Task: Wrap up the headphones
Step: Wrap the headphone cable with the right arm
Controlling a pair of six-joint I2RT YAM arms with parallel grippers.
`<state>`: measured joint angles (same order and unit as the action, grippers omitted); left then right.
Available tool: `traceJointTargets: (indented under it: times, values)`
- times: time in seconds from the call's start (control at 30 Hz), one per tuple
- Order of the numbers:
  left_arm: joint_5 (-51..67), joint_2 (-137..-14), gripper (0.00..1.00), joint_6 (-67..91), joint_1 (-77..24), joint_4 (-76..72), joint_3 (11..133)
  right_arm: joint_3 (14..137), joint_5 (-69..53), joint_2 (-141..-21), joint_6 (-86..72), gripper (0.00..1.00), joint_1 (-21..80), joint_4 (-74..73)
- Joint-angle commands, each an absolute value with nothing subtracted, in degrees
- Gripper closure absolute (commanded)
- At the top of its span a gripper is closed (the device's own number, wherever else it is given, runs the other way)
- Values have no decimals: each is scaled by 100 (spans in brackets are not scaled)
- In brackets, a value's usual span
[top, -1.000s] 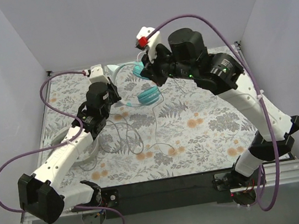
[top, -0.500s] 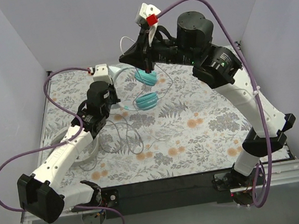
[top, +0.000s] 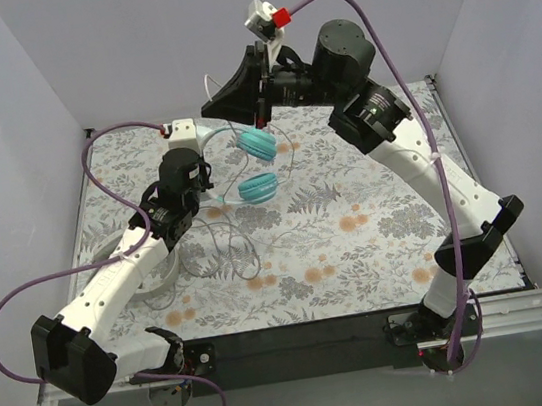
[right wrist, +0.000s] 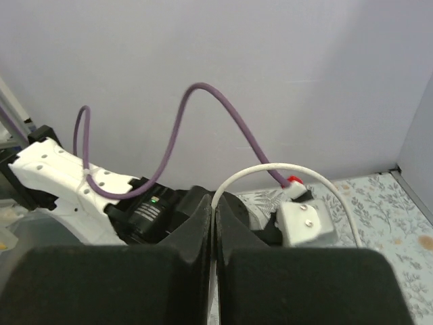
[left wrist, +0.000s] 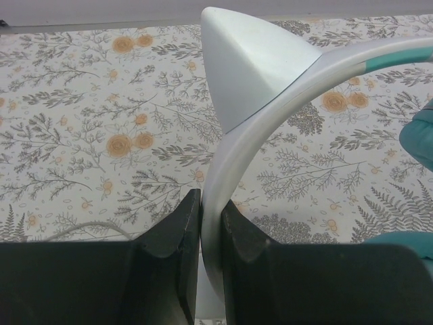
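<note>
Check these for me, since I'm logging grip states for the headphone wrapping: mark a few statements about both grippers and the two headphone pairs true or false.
1. The left gripper is clamped on the pale headband of the teal headphones. True.
2. The right gripper is open with nothing between its fingers. False: it is shut on a thin white cable.
3. The white-grey headphones are lifted by the right arm. False: they lie on the table, partly under the left arm.
4. Both teal ear cups show in the top view. True.
</note>
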<state>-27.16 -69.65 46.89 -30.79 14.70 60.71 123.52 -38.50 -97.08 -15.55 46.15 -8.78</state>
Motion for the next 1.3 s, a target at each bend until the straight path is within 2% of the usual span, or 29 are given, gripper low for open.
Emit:
traceJointTargets:
  times: [0.0,0.2,0.33,0.57,0.73,0.9,1.0,1.03,1.1,1.2,1.27]
  values:
    - [-3153,-6758,100,4685,-3103,1274,6371,11562,-4245,-9247,-2214,99,4018,-123]
    - [-3182,-6925,100,4693,-3094,1371,6539,11092,-4745,-9140,-2794,99,3278,-61]
    - [-3479,-7224,100,5140,-3085,1660,6705,10855,-5299,-9272,-3287,99,3532,712]
    - [-2805,-7541,100,5879,-3076,2039,7110,10301,-5011,-9141,-2734,99,3868,195]
    - [-2382,-7216,100,6012,-3076,1802,6786,10721,-4544,-9543,-2620,99,3516,-271]
    - [-2838,-7268,100,5976,-3033,1933,6820,11110,-5281,-9844,-2654,99,3567,-404]
    - [-2795,-7470,100,6134,-2822,2074,7066,10339,-5012,-9301,-2173,99,3822,-553]
    - [-2725,-7575,100,6230,-2743,2126,7249,9614,-4801,-8803,-2006,99,3875,-658]
    - [-2672,-7637,100,6232,-2541,2241,7452,8644,-3787,-8247,-1653,90,3911,-817]
    - [-2742,-7690,100,6056,-2435,2417,7821,7166,-2266,-7253,-1240,65,3780,-1072]
    - [-2769,-7682,100,6012,-2417,2583,8084,6543,-1769,-6848,-1099,54,3700,-1169]
